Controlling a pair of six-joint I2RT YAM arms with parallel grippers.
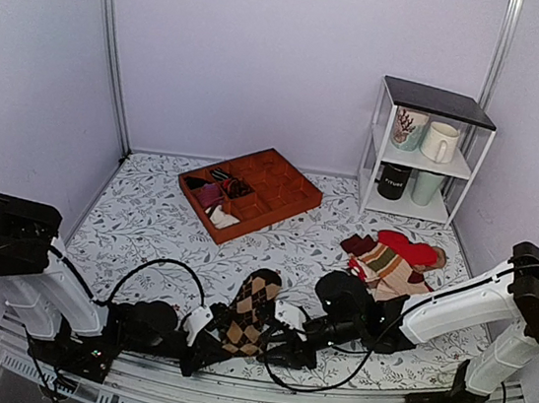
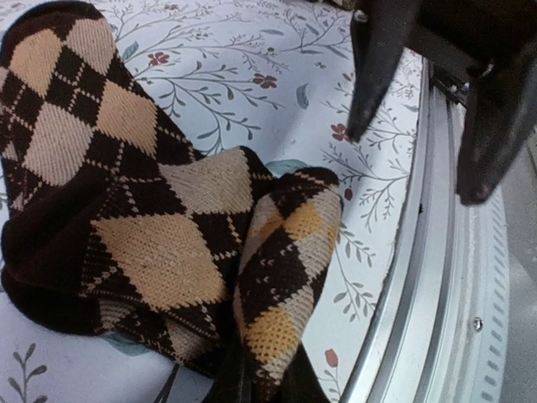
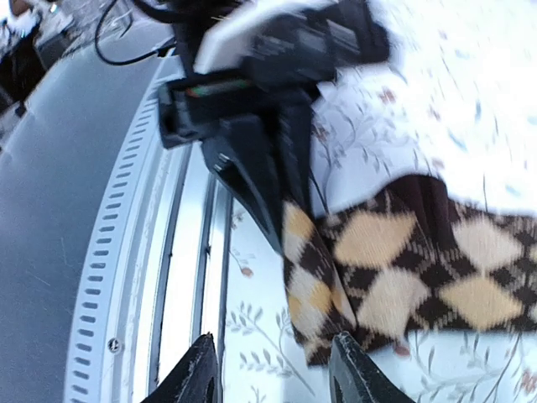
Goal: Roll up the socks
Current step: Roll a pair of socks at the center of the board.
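The dark brown argyle socks (image 1: 250, 308) lie near the table's front edge, toes pointing away. In the left wrist view the near end of the socks (image 2: 168, 218) is folded up into a ridge. My left gripper (image 2: 267, 374) is shut on that folded end, its dark fingers on either side of it. It shows in the top view (image 1: 210, 336) just left of the socks. My right gripper (image 3: 273, 374) is open and empty, low over the table just in front of the socks' near end (image 3: 403, 269). It sits right of the socks in the top view (image 1: 282, 347).
A brown divided tray (image 1: 284, 203) with small bundles lies at the back centre. A white shelf (image 1: 425, 152) with mugs stands back right. A pile of red, striped and beige socks (image 1: 396, 263) lies at the right. The metal table rail (image 2: 436, 294) runs close by the grippers.
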